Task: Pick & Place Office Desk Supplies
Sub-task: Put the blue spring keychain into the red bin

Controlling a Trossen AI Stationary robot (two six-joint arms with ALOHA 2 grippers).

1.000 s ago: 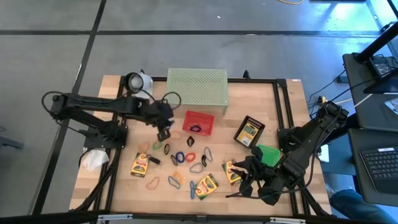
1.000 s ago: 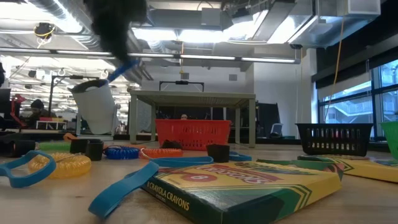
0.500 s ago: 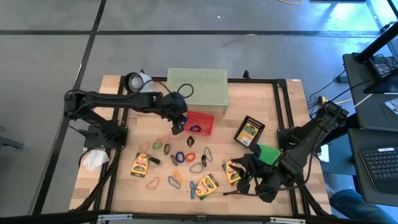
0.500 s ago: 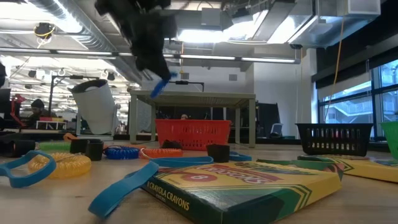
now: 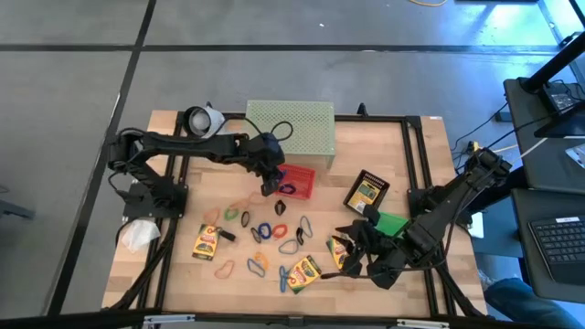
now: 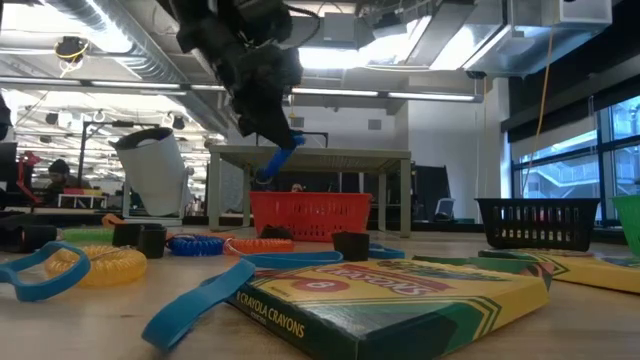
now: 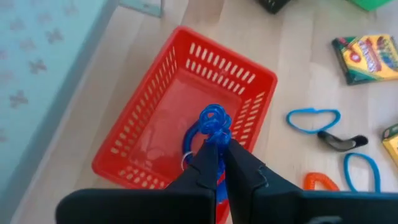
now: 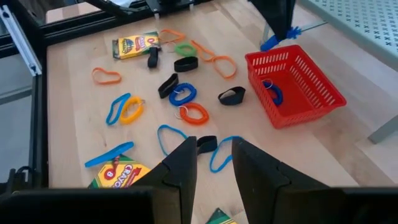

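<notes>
Left gripper (image 7: 219, 163) angled down over red basket (image 7: 143, 112), pinching what looks like a blue coil (image 7: 213, 122)

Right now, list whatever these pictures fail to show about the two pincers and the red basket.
- Red basket floor: in the left wrist view the left pincer and its blue coil cover part of it.
- Right pincer: in the high view it is a dark mass over a crayon box; contact is unclear.
- Basket contents: the low view shows only the basket's side wall.
</notes>
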